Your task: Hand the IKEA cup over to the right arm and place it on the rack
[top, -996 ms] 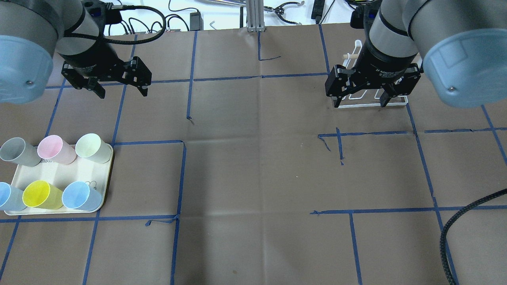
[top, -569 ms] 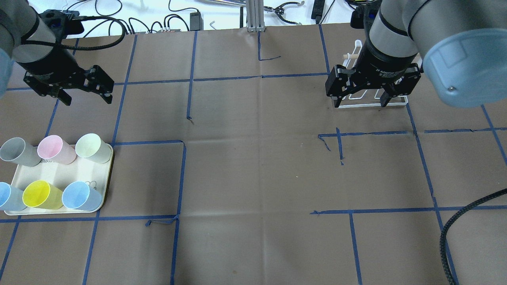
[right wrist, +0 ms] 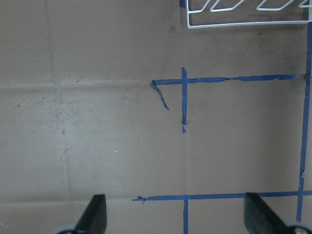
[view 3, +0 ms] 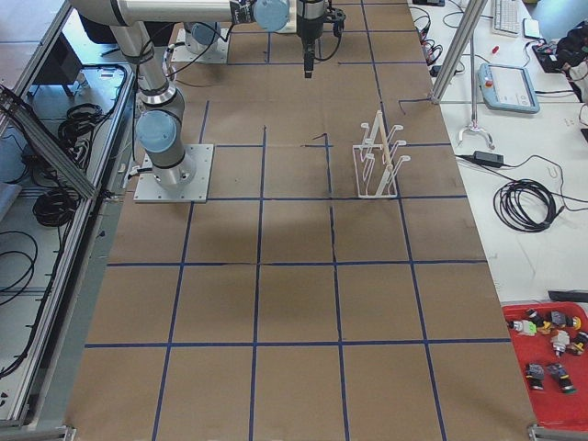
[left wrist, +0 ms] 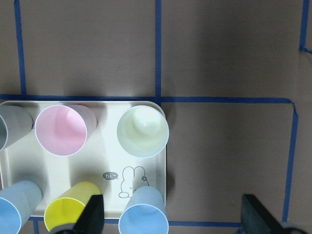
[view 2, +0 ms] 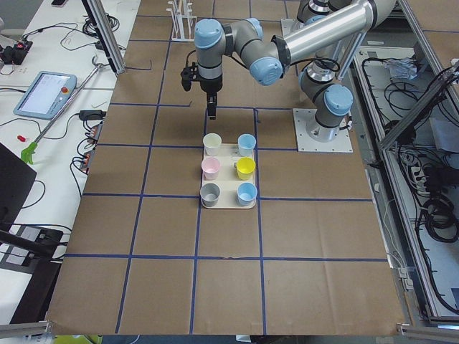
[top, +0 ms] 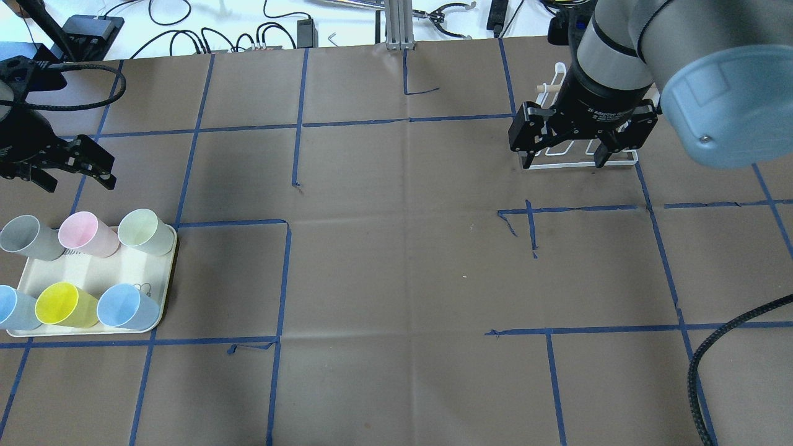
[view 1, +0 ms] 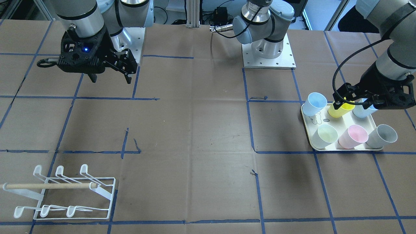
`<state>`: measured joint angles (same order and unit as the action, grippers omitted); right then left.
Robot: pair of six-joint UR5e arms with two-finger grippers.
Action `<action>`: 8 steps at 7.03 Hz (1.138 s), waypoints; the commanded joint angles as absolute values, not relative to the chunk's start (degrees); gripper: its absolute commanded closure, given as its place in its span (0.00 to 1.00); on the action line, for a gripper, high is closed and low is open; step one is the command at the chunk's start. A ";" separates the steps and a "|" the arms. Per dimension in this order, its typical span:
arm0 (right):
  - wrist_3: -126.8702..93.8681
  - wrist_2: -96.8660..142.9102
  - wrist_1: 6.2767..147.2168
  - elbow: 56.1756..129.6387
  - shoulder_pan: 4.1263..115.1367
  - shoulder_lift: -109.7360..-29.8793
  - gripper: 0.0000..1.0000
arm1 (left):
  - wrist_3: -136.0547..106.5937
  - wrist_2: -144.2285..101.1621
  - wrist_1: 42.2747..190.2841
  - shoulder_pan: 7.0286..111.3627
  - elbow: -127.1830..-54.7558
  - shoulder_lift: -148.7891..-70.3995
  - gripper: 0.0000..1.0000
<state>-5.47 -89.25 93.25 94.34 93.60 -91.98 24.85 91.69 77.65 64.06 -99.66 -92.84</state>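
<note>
Several IKEA cups stand on a cream tray [top: 93,272] at the table's left: grey [top: 25,237], pink [top: 87,234], pale green [top: 144,231], yellow [top: 62,305] and two blue [top: 127,306]. My left gripper [top: 77,178] hovers open and empty just beyond the tray. In the left wrist view, the left gripper [left wrist: 175,217] is over the tray's corner, with the pale green cup [left wrist: 143,130] and a blue cup [left wrist: 143,218] below it. My right gripper [top: 564,155] is open and empty, in front of the white wire rack [top: 582,164]. The rack [view 1: 65,191] holds no cup.
Blue tape lines grid the brown paper table cover. A thick black hose [top: 731,347] loops in at the near right. Cables and tools lie along the far table edge [top: 279,31]. A red parts tray [view 3: 551,367] sits off the table.
My left gripper has swung left and nearer to the cup tray, staying open. The right arm and the cups have not moved.
</note>
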 commanded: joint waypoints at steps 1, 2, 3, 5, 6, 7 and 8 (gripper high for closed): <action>-5.54 -89.03 93.25 94.31 93.60 -91.93 0.00 | 23.39 89.92 69.05 63.90 -105.25 -94.91 0.01; -5.54 -89.12 93.25 94.48 93.60 -92.02 0.00 | 23.29 89.91 63.25 63.90 -108.95 -95.79 0.01; -5.54 -88.86 93.25 94.31 93.60 -92.11 0.00 | 23.29 89.91 59.71 63.98 -111.25 -96.93 0.01; -5.54 -88.86 93.25 94.39 93.60 -91.93 0.00 | 23.29 90.00 56.19 64.51 -112.76 -100.00 0.01; -5.54 -88.86 93.25 94.31 93.60 -91.93 0.00 | 23.38 90.26 52.68 65.03 -113.81 -101.76 0.01; -5.54 -88.94 93.25 94.39 93.60 -91.93 0.00 | 23.47 90.44 51.60 65.21 -114.34 -102.73 0.01; -5.54 -88.95 93.25 94.39 93.60 -91.85 0.00 | 23.81 90.70 51.68 65.21 -114.52 -102.66 0.01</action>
